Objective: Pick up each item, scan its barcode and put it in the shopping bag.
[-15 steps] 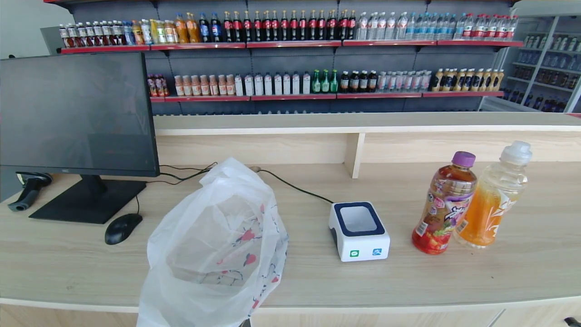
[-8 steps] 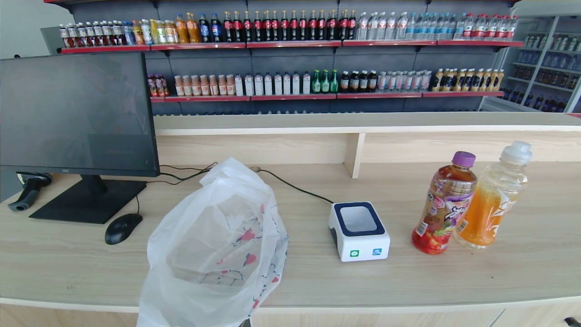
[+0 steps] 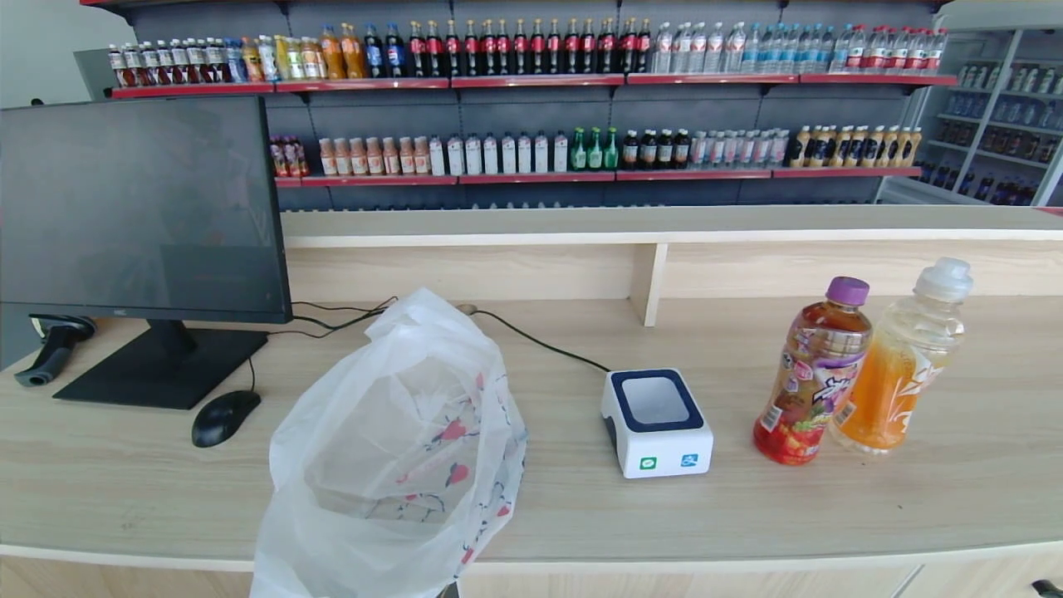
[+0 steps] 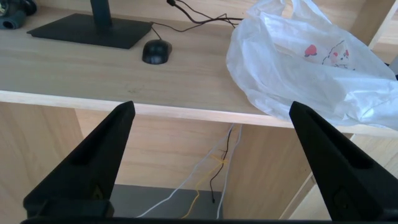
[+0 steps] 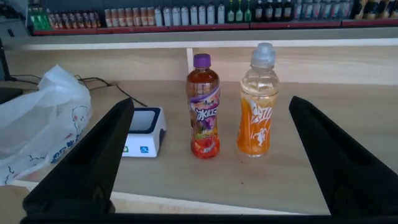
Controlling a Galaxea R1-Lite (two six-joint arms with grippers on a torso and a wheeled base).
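A: Head view first. Note the red bottle [image 3: 812, 374], upright on the counter [image 3: 955, 498], close to the orange bottle [image 3: 901, 357]. Left of them the scanner [image 3: 656, 422]; left again the bag [image 3: 390, 448], draped over the near edge.

B: Risky, that closeness. Could topple the orange one while closing on the red.

A: Left wrist view. See the left gripper [image 4: 211, 107]: spread wide, empty, low by the counter's near edge, facing the bag.

B: Limp plastic, mouth half slumped. Might fold shut or slide off under a dropped bottle.

A: Right wrist view. Find the right gripper [image 5: 211, 102] likewise spread wide, empty, well apart from both bottles, facing them.

B: Nothing lifted or scanned yet, seemingly. Watch the label too: turned away from the scanner, no read.
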